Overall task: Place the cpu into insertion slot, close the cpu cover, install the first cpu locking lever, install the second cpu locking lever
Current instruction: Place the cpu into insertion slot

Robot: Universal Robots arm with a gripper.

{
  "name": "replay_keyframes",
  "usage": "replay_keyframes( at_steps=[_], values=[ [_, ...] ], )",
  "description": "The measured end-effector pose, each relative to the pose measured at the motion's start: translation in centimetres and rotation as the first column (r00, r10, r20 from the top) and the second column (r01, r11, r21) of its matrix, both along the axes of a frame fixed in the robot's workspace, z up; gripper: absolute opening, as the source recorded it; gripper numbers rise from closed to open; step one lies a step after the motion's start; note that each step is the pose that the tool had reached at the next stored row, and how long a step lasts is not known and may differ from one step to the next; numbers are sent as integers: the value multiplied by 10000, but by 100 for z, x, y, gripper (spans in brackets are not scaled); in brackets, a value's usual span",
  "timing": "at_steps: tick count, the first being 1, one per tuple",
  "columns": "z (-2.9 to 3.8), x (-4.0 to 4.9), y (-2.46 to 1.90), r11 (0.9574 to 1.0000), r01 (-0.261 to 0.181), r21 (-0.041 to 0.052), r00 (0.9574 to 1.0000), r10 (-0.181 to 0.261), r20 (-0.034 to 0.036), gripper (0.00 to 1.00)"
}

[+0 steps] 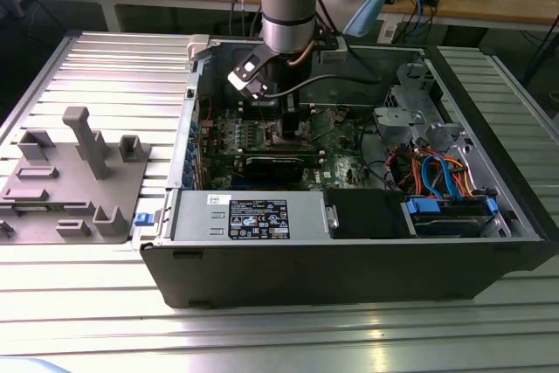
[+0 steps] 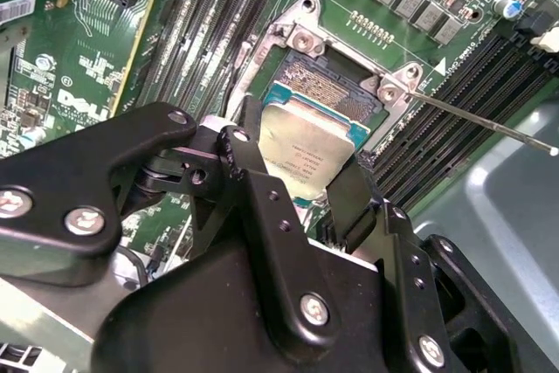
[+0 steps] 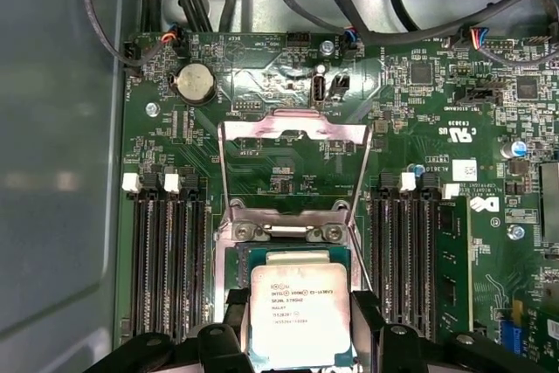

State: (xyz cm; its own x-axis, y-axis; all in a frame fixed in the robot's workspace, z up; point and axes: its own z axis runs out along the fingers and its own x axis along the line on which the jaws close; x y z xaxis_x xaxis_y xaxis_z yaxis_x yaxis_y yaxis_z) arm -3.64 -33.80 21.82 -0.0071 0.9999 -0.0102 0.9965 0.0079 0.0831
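cpu (image 2: pixel 313 148): flat square chip with a matte silvery-grey lid, fine print on it and a thin green edge. I judge it light, rigid, slick on the lid and fragile underneath. Hold it by two opposite edges, with no pressure on the face.

My tool (image 2: pixel 301 163) has its black fingers (image 2: pixel 251 155) pinching those edges. The chip sits over the insertion slot (image 2: pixel 316 85); I cannot tell if it is seated. The slot has a grainy brownish-gold contact field and a thin metal rim, and a strip shows past the chip.

The cpu cover (image 3: pixel 293 129), a thin bright steel frame, stands swung open. Long black memory slots (image 3: pixel 170 259) flank the slot.

In the exterior view, a grey fixture (image 1: pixel 74 172) rests on the ribbed worktop (image 1: pixel 279 338), at nine o'clock from the computer case (image 1: pixel 349 268).
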Motion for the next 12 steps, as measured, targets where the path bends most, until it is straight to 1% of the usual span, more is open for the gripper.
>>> replay_keyframes(
  at_steps=[4,12],
  values=[
    [-21,-9,14,10000,43,2,10000,-43,1,55],
    [-71,-36,14,9997,254,0,9997,-254,0,55]
  ],
)
